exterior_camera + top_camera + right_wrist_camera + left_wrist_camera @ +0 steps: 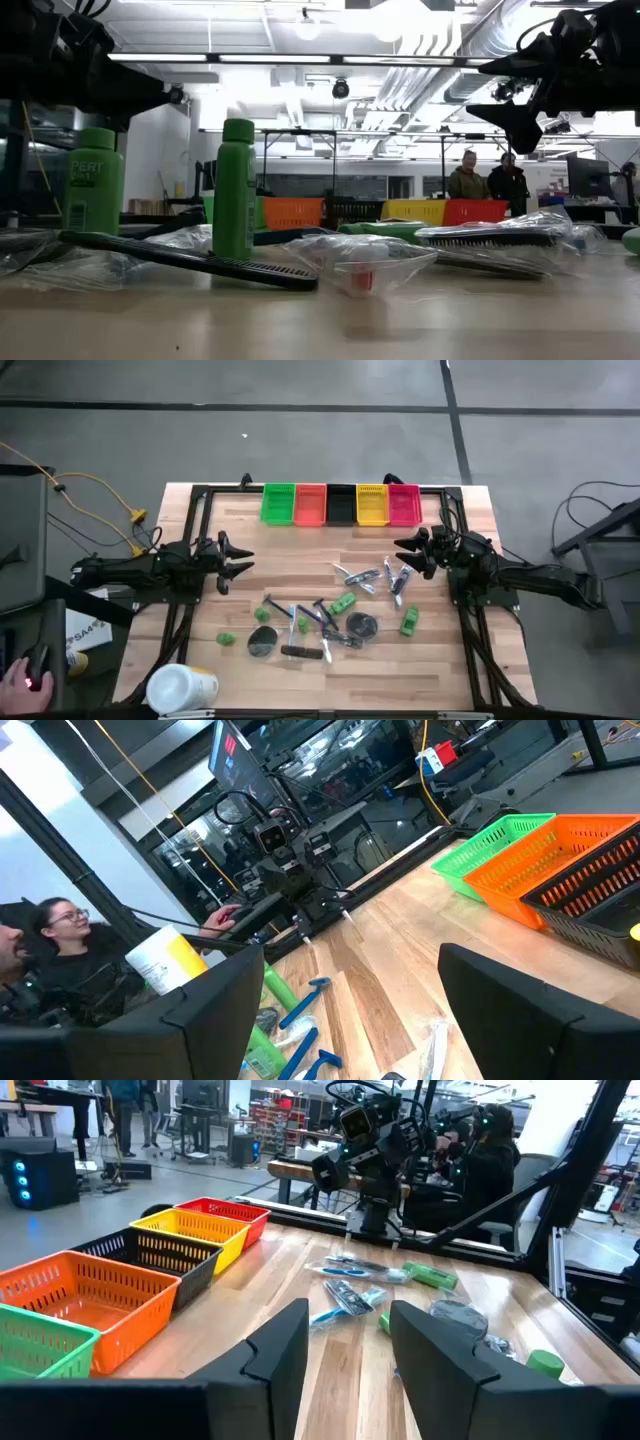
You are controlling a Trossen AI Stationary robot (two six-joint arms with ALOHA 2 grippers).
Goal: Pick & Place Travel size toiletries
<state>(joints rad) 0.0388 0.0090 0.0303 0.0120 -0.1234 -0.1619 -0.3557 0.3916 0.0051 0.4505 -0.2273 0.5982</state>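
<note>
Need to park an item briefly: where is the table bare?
Bare wood lies between the bin row and the toiletries pile, ahead of the open left gripper. Crowded: centre and near the open right gripper. The white tub takes the near-left corner.

Toiletries (330, 615) lie mid-table, bins (340, 504) behind, tub (182, 688) front-left.

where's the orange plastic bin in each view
High view: orange plastic bin, back edge, second from left in the bin row.
Low view: behind the green bottles.
Left wrist view: near the gripper.
Right wrist view: far right.
Shared landmark: green plastic bin beside it.
</note>
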